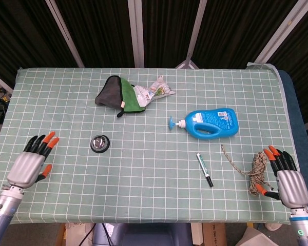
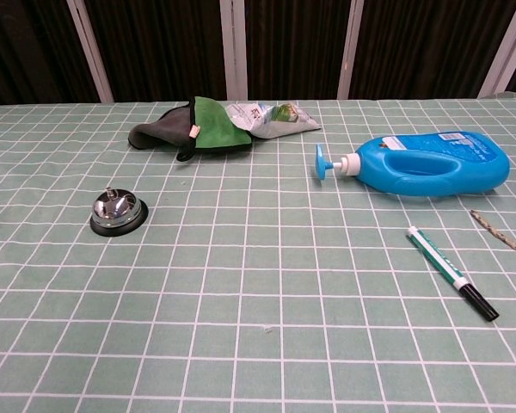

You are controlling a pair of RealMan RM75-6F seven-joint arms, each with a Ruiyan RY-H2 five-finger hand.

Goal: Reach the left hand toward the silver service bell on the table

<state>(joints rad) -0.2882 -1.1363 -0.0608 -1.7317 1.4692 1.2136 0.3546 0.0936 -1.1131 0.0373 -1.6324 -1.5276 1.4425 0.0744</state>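
The silver service bell [image 1: 100,143] [image 2: 118,212] stands on its black base on the green checked table, left of centre. My left hand [image 1: 32,162] hovers over the table's left part, well to the left of the bell and a little nearer to me, fingers spread and holding nothing. My right hand [image 1: 284,176] stays at the table's near right corner, fingers apart and empty. Neither hand shows in the chest view.
A grey and green cloth [image 1: 116,94] with a crumpled packet [image 1: 155,91] lies behind the bell. A blue pump bottle [image 1: 210,122] lies on its side at the right, a green marker [image 1: 205,169] and a coil of rope [image 1: 251,168] nearer me.
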